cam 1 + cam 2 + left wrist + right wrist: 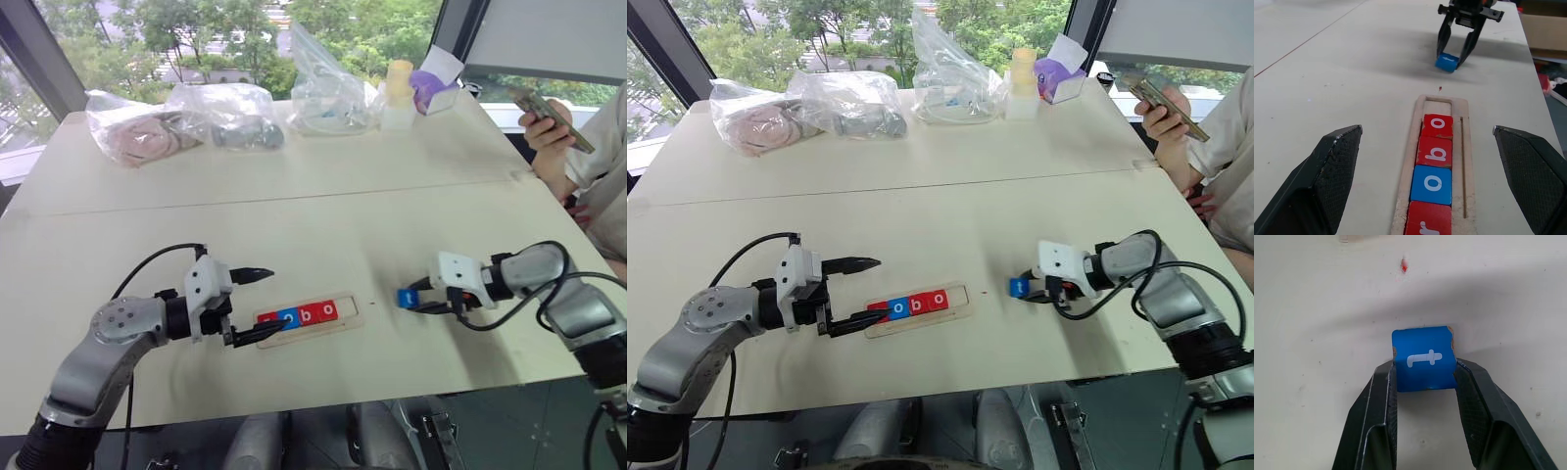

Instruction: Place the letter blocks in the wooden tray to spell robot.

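Note:
The wooden tray (350,312) lies near the table's front edge. In it sit several letter blocks in a row: red r (1429,220), blue o (1432,183), red b (1435,152) and red o (1438,126). The slot at the tray's right end is bare. My left gripper (277,301) stands open at the tray's left end, one finger on each side of it. To the right of the tray, my right gripper (417,299) is shut on a blue block with a white t (1424,358), low at the table surface.
Clear plastic bags (225,116) with contents, a pale bottle (399,93) and a purple item (431,90) line the table's far side. A person holding a phone (549,108) sits at the far right corner. A small red speck (1404,266) lies between block and tray.

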Motion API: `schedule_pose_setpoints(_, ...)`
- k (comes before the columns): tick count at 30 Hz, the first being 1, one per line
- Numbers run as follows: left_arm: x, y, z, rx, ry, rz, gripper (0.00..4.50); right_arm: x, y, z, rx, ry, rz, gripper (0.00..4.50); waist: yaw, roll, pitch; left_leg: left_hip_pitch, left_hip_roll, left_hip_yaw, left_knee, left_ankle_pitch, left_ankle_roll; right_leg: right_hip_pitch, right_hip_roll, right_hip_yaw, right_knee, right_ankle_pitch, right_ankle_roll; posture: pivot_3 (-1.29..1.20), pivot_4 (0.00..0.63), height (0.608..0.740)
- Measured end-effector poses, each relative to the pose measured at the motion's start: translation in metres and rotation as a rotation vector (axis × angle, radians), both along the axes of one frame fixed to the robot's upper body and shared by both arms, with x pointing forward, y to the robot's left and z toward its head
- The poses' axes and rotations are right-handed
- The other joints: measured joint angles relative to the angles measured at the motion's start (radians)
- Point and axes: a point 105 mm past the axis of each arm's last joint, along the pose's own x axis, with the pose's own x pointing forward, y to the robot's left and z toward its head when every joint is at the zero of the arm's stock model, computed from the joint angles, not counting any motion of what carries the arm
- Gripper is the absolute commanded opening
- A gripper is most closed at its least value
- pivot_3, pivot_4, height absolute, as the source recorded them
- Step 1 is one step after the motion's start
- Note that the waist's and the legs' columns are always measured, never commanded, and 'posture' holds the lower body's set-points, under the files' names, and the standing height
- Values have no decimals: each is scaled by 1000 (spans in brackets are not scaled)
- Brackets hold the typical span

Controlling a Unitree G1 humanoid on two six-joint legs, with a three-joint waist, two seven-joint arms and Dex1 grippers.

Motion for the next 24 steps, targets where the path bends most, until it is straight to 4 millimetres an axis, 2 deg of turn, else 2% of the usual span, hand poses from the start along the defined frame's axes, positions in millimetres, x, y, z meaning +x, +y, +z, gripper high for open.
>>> schedule_pose_setpoints(2,0,0,0,0,-5,-3,4500,-7,17,7,46,16,47,1106,4,1,0,-1,0,0,0,0,0,-1,0,0,0,1,1,0,150,740)
schedule_pose_setpoints(5,0,1,0,1,-7,-6,4500,-10,32,15,55,10,80,1106,5,0,0,-1,-1,0,0,0,0,0,-1,0,-1,1,1,0,150,740)
schedule_pose_setpoints(9,1,1,-1,5,-11,-4,4500,-12,60,14,78,9,136,1106,4,0,0,-1,-1,0,0,0,0,0,0,0,-1,1,1,0,150,740)
schedule_pose_setpoints(19,2,1,-3,-6,-12,7,4500,-5,68,0,28,19,141,1106,3,0,0,-1,-1,0,0,0,0,-1,0,0,-1,1,2,0,150,740)
schedule_pose_setpoints(24,1,2,-6,-10,-4,19,4500,-3,68,-1,23,18,139,1106,3,0,0,-1,-1,0,0,0,0,-1,0,0,-1,1,2,0,150,740)
